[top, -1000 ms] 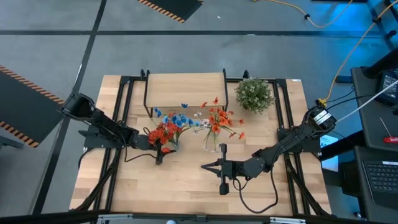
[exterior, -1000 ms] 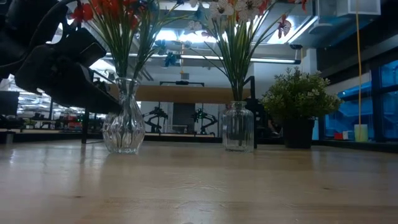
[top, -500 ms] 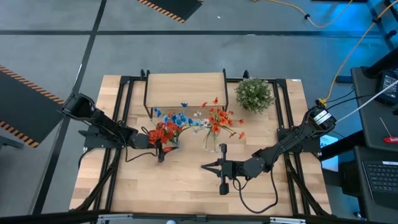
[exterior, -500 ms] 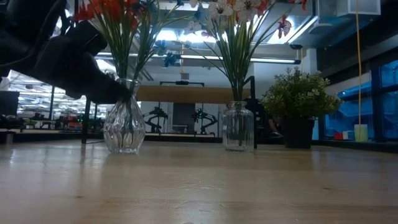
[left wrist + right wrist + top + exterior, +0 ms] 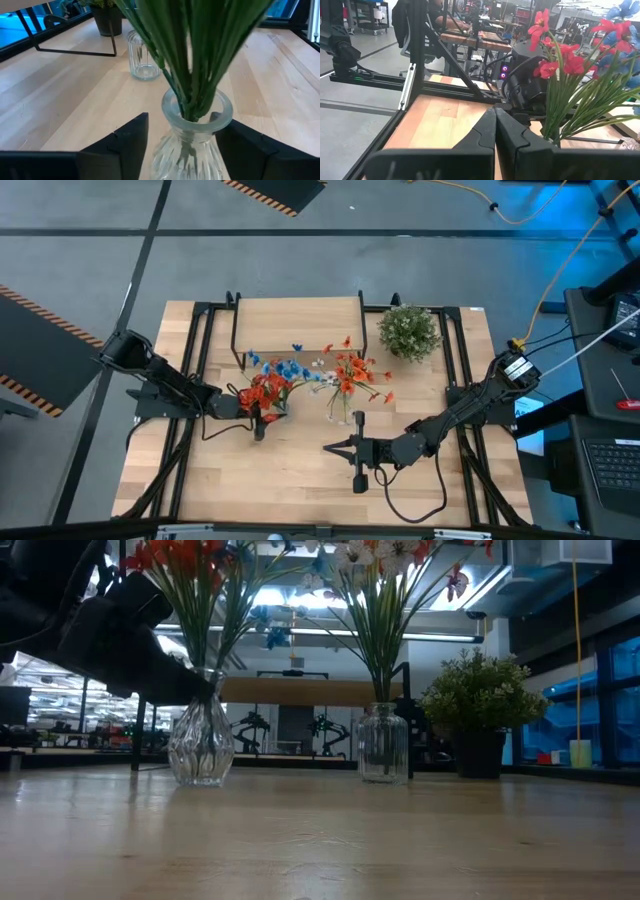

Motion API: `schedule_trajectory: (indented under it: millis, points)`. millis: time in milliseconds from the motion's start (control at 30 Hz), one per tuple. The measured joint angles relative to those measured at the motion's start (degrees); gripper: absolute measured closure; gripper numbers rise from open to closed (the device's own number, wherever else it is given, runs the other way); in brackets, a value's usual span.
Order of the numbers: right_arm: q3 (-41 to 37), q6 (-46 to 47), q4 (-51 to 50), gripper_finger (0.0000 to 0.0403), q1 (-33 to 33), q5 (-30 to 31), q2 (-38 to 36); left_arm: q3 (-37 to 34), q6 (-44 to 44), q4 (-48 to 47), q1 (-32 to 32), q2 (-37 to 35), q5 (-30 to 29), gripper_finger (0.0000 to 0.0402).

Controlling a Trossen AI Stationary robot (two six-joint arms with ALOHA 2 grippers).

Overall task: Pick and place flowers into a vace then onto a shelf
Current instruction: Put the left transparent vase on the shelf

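Observation:
A ribbed, bulb-shaped glass vase (image 5: 202, 748) stands on its base on the table and holds red, orange and blue flowers (image 5: 268, 388). My left gripper (image 5: 180, 117) is open at the vase's neck (image 5: 197, 112), one finger on each side, coming in from the table's left. To its right a straight glass jar (image 5: 383, 743) holds orange-red and white flowers (image 5: 350, 375). The light-wood shelf (image 5: 297, 325) stands at the far middle. My right gripper (image 5: 330, 447) is shut, level and empty, nearer the front edge. My left gripper brackets the vase's neck just under the rim (image 5: 220, 117), nearly level from the table's left. A gap shows between one finger (image 5: 135, 135) and the glass. The other finger (image 5: 235, 137) lies close by the rim; whether it touches, I cannot tell. The vase stands upright on the table.
A bushy green potted plant (image 5: 409, 332) stands at the far right beside the shelf. The shelf's thin black legs (image 5: 75, 50) rise behind the vases. Bare tabletop (image 5: 290, 480) lies toward the near edge. Beyond the table is a workshop with benches.
My left gripper has tipped at the wrist, bringing its fingertips up to the bulb-shaped vase's neck, while the arm itself has stayed in place.

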Motion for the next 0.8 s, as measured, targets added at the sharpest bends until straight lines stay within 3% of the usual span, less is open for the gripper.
schedule_trajectory:
  millis: [367, 800]
  points:
    - [0.0, 0.0, 0.0, 0.0399, 0.0, 0.0, 0.0, 0.0, 1.0, -0.3, 0.0, 0.0, 0.2, 0.0297]
    - [0.0, 1.4, -1.1, 0.0399, 0.0, 0.0, 0.0, 0.0, 3.0, -0.3, 0.0, 0.0, -0.4, 0.0299]
